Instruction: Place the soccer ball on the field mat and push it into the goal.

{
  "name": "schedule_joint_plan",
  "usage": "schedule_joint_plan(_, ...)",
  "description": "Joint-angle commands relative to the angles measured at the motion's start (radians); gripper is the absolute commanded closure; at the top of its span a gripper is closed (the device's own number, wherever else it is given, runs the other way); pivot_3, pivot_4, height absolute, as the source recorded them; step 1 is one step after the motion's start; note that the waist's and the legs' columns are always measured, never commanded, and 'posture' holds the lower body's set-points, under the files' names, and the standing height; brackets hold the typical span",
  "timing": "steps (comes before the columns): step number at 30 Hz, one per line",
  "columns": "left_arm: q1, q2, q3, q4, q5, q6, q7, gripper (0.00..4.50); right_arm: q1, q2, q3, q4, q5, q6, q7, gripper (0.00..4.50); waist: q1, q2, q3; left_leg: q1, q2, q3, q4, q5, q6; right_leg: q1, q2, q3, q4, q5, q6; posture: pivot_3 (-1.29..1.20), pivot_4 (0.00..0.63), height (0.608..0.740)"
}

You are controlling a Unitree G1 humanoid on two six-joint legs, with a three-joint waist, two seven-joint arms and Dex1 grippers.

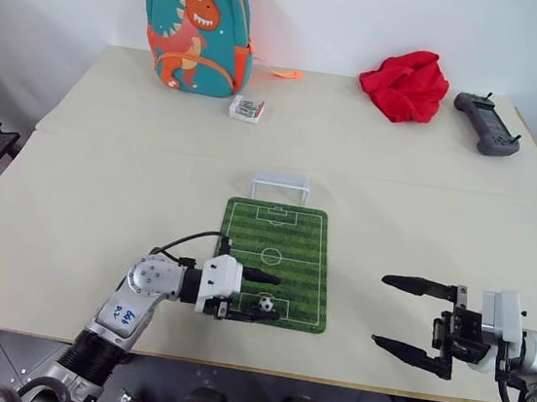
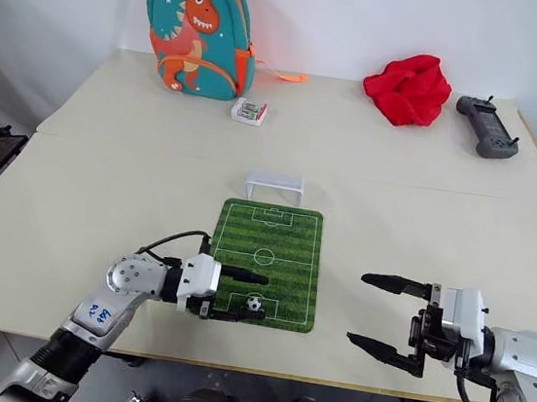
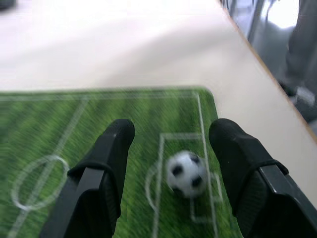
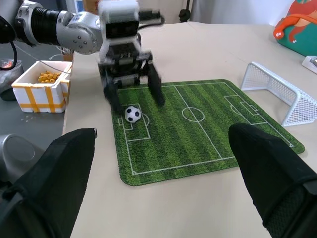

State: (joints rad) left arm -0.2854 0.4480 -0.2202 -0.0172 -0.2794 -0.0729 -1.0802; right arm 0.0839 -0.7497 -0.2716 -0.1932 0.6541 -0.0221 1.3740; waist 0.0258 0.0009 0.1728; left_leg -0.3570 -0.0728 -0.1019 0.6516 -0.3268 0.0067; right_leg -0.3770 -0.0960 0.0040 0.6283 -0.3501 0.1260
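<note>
Left gripper (image 1: 259,296): jaws apart, straddling the soccer ball (image 1: 266,304), gripping nothing.
Ball: resting on the field mat (image 1: 299,234).
Push: straight upfield toward the goal (image 1: 281,185), gently.

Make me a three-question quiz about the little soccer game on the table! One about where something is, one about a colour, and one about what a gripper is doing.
1. Where is the soccer ball?
A. inside the goal
B. on the field mat, at the end far from the goal
C. beside the backpack

2. What colour is the cloth at the table's far side?
A. red
B. blue
C. yellow

3. How is the left gripper?
A. shut on the ball
B. open, with the ball between its fingers
C. holding the goal

Answers: 1 B, the ball lies on the field mat in the box opposite the goal. 2 A, the cloth is red. 3 B, gaps show on both sides of the ball.
</note>
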Motion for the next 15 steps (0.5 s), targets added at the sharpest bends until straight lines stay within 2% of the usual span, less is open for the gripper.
schedule_joint_plan(1, 0.058, 0.056, 0.092, -0.143, -0.139, 0.045, -0.043, 1.61, -0.007, 0.003, -0.013, -0.002, 0.009, -0.011, 0.007, 0.00, -0.003, 0.000, 0.000, 0.000, 0.000, 0.000, 0.000, 0.000, 0.000, 0.000, 0.000, 0.000, 0.000, 0.000, 0.000, 0.00, 0.150, 0.740)
schedule_joint_plan(3, 0.085, 0.084, 0.127, -0.185, -0.175, 0.065, -0.051, 1.61, -0.013, 0.005, -0.016, 0.006, 0.006, -0.015, 0.007, 0.00, -0.007, 0.000, 0.000, 0.000, 0.000, 0.000, -0.001, 0.000, 0.000, 0.000, 0.000, 0.000, 0.000, 0.000, 0.000, 0.00, 0.150, 0.740)
schedule_joint_plan(4, 0.103, 0.099, 0.137, -0.203, -0.185, 0.070, -0.055, 1.79, -0.017, 0.009, -0.018, 0.008, 0.006, -0.019, 0.004, 0.00, -0.005, 0.000, 0.000, 0.001, 0.001, 0.000, -0.001, 0.000, 0.000, 0.000, 0.000, 0.000, 0.000, 0.000, 0.000, 0.00, 0.150, 0.740)
schedule_joint_plan(7, 0.184, 0.162, 0.126, -0.265, -0.197, 0.098, -0.104, 2.45, -0.029, 0.018, -0.027, 0.015, 0.004, -0.032, -0.002, 0.00, -0.003, 0.000, 0.000, 0.001, 0.000, 0.000, -0.001, 0.000, 0.000, 0.000, 0.000, 0.000, -0.001, 0.000, 0.000, 0.00, 0.150, 0.740)
schedule_joint_plan(10, 0.241, 0.210, 0.058, -0.263, -0.112, 0.031, -0.164, 3.39, -0.033, 0.011, -0.028, 0.019, -0.007, -0.039, 0.006, 0.00, 0.000, 0.000, 0.000, 0.001, 0.000, 0.000, -0.001, 0.000, 0.000, 0.001, 0.000, 0.001, -0.001, 0.000, 0.000, 0.00, 0.150, 0.740)
schedule_joint_plan(13, 0.245, 0.164, 0.018, -0.254, -0.109, 0.056, -0.124, 4.34, -0.031, 0.003, -0.032, 0.019, -0.016, -0.039, 0.003, 0.00, 0.004, 0.000, 0.000, 0.000, 0.000, 0.000, -0.001, 0.000, 0.000, 0.001, -0.001, 0.000, -0.002, 0.000, 0.000, 0.00, 0.150, 0.740)
schedule_joint_plan(15, 0.242, 0.130, -0.003, -0.237, -0.087, 0.057, -0.093, 4.47, -0.022, 0.001, -0.040, 0.018, -0.018, -0.037, -0.001, 0.00, 0.003, 0.001, 0.000, 0.000, 0.000, 0.000, -0.001, 0.000, 0.001, 0.002, -0.001, 0.001, -0.003, 0.000, 0.000, 0.00, 0.150, 0.740)
